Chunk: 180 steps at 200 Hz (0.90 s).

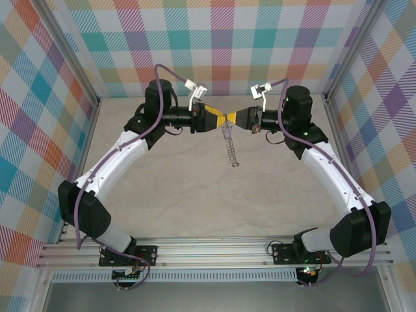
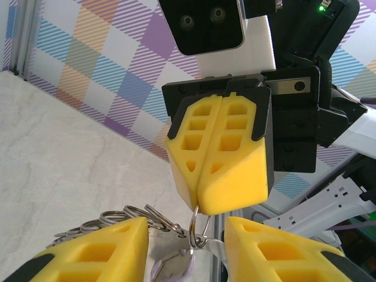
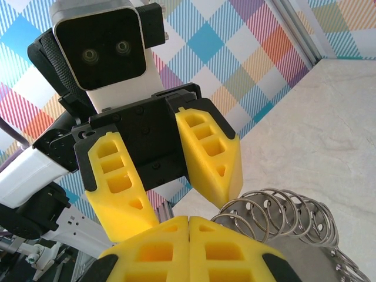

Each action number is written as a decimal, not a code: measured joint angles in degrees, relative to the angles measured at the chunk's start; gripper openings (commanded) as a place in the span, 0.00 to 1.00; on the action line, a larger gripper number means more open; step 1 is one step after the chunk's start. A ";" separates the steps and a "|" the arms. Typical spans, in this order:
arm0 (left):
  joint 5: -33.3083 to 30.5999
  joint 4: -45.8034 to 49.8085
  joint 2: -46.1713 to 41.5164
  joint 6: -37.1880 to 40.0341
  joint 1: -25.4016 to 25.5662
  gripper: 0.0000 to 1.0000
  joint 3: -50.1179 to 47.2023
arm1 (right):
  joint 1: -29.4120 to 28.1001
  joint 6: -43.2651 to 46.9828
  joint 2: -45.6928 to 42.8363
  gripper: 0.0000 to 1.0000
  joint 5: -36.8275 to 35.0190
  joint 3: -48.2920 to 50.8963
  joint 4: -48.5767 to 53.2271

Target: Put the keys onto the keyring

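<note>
Keyring [image 1: 231, 146] of silver wire loops hangs from clenched right pincer [image 2: 202, 202]; yellow left pincer [image 2: 187, 229] gapes.

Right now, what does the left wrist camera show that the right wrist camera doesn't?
Left wrist: the lilac key between the fingers of the open left gripper, and the right gripper shut on a loop of the keyring. Right wrist: the left gripper seen head-on, fingers apart. Both: the keyring's silver coils, with the marbled table behind.
</note>
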State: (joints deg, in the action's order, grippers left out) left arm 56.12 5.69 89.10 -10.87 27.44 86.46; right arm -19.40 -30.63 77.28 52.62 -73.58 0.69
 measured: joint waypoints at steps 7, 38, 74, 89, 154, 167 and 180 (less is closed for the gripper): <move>0.02 -0.02 0.11 -0.02 0.07 0.39 0.00 | 0.00 -0.11 0.04 0.00 0.00 0.00 -0.26; 0.04 -0.07 0.74 -0.15 0.33 0.38 0.02 | 0.00 -0.22 0.07 0.00 0.00 0.00 -1.14; 0.00 -1.40 1.57 -0.96 0.87 0.38 0.07 | 0.00 -0.39 0.07 0.00 0.02 0.00 -1.53; 0.00 -1.68 1.60 -1.51 0.98 0.38 0.09 | 0.22 -0.39 0.07 0.00 0.20 0.00 -1.55; -0.02 -2.73 1.60 -2.21 1.05 0.35 0.44 | 0.33 -0.39 0.07 0.00 0.22 0.00 -2.40; -0.02 -2.84 1.60 -2.47 1.09 0.35 0.44 | 0.33 -0.39 0.07 0.00 0.22 0.00 -2.56; 0.00 -2.95 1.60 -2.89 1.09 0.35 0.44 | 0.33 -0.42 0.07 0.00 0.22 0.00 -2.69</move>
State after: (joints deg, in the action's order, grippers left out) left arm 56.12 2.74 90.70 -13.76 28.53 86.89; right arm -19.07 -31.05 77.34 52.84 -73.58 -2.00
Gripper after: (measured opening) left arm 0.354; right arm 0.050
